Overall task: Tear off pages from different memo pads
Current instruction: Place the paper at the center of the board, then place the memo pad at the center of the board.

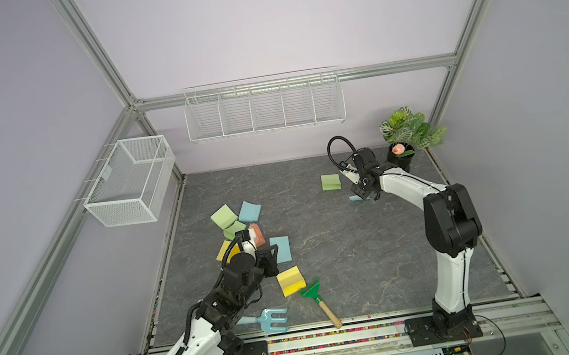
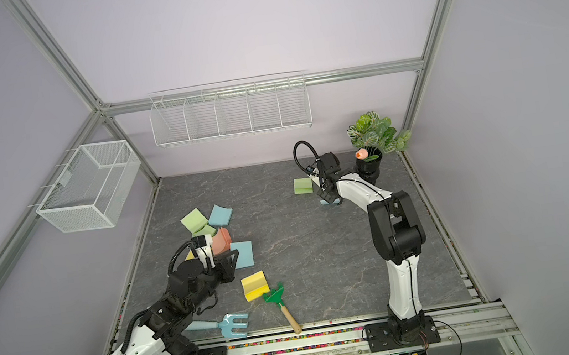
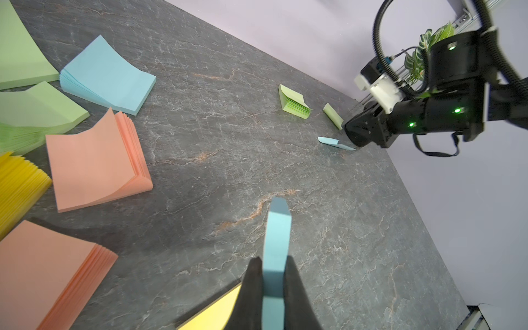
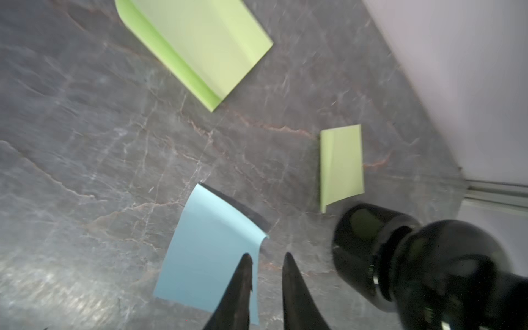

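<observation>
My left gripper (image 3: 273, 258) is shut on the edge of a thick light-blue memo pad (image 3: 276, 228); in a top view this pad (image 1: 282, 249) sits just right of the pad cluster. That cluster holds green (image 1: 224, 216), blue (image 1: 250, 211), salmon (image 1: 257, 235) and yellow (image 1: 224, 250) memo pads; another yellow pad (image 1: 291, 281) lies nearer the front. My right gripper (image 4: 267, 254) hovers at the back right, jaws a little apart with nothing between them. A loose blue page (image 4: 208, 251) lies on the table under one finger. A green page (image 4: 341, 165) and a green pad (image 4: 200, 45) lie beyond.
A black plant pot (image 1: 401, 155) stands right behind my right gripper, close to the back wall. A green hand rake (image 1: 313, 290) and a blue hand fork (image 1: 273, 319) lie near the front edge. Wire baskets (image 1: 265, 110) (image 1: 130, 182) hang on the walls.
</observation>
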